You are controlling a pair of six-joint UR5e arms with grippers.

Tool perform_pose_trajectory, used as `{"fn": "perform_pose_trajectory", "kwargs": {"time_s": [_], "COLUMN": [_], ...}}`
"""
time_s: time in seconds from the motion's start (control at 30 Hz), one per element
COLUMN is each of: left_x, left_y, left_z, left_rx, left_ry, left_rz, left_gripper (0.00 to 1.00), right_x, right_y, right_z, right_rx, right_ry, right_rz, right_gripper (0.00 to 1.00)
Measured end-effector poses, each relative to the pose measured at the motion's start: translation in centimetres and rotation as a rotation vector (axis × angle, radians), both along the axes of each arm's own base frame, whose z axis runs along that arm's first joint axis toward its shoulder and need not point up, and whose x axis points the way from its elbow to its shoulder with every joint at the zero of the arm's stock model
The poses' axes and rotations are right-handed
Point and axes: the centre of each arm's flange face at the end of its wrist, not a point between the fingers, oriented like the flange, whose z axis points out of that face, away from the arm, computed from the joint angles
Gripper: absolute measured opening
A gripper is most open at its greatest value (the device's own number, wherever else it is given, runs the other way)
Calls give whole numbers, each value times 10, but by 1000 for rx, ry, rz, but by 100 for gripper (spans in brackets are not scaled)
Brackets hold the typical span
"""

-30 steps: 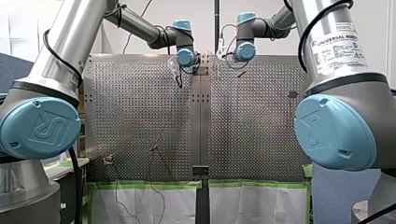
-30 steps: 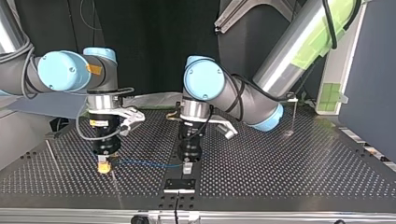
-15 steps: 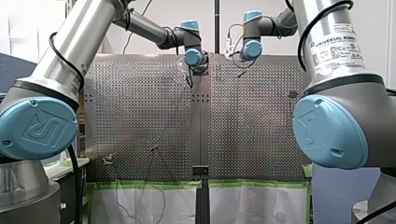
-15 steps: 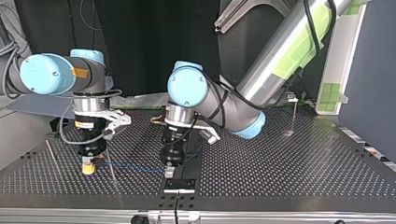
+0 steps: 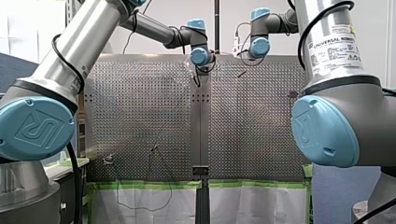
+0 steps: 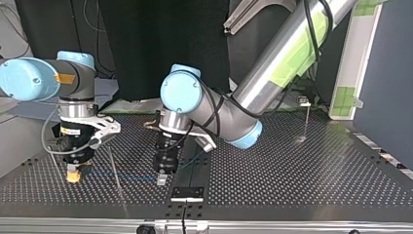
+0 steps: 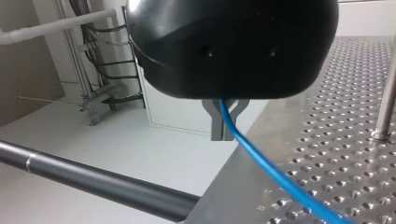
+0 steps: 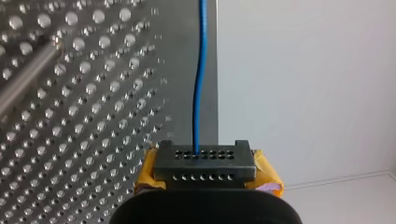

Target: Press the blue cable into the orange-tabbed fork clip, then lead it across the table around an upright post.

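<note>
The blue cable [image 6: 122,176] is stretched low over the perforated table [image 6: 292,180] between my two grippers. In the top view my right gripper [image 6: 73,176], with yellow pads, holds one end at the left. My left gripper [image 6: 161,179] holds the cable near the middle seam. The left wrist view shows my left gripper [image 7: 223,122] shut on the cable [image 7: 261,163], which runs down past the table edge. My right gripper [image 8: 204,156] is shut on the cable [image 8: 200,84], which leads straight ahead. A thin post [image 6: 118,185] stands between the grippers. I cannot tell on which side the cable passes it.
A taller post with a clip on top [image 6: 306,117] stands at the top view's far right. A thin rod [image 6: 53,163] stands at the left edge, and a black bracket [image 6: 187,192] lies at the near seam. A small fixture [image 5: 108,159] sits near the front view's lower left.
Both arms have moved toward the top view's left, carrying the taut blue cable with them. Both grips are unchanged.
</note>
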Motion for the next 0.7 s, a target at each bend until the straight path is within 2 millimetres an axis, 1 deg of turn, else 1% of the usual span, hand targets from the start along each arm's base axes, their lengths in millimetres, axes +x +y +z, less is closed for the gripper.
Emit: {"fn": "perform_pose_trajectory", "kwargs": {"time_s": [0.2, 0.43, 0.7], "left_x": [5, 17, 22], "left_y": [-6, -19, -25], "left_z": [-1, -19, -9], "left_rx": [-24, 2, -19], "left_ry": [5, 49, 42], "left_rz": [-23, -31, -42], "left_gripper": [0, 0, 0], "right_x": [-14, -26, -40], "right_y": [-8, -16, -25], "right_z": [-1, -1, -2], "right_rx": [5, 7, 5], "right_ry": [1, 6, 8], "right_rz": [-25, -46, -61], "right_gripper": [0, 0, 0]}}
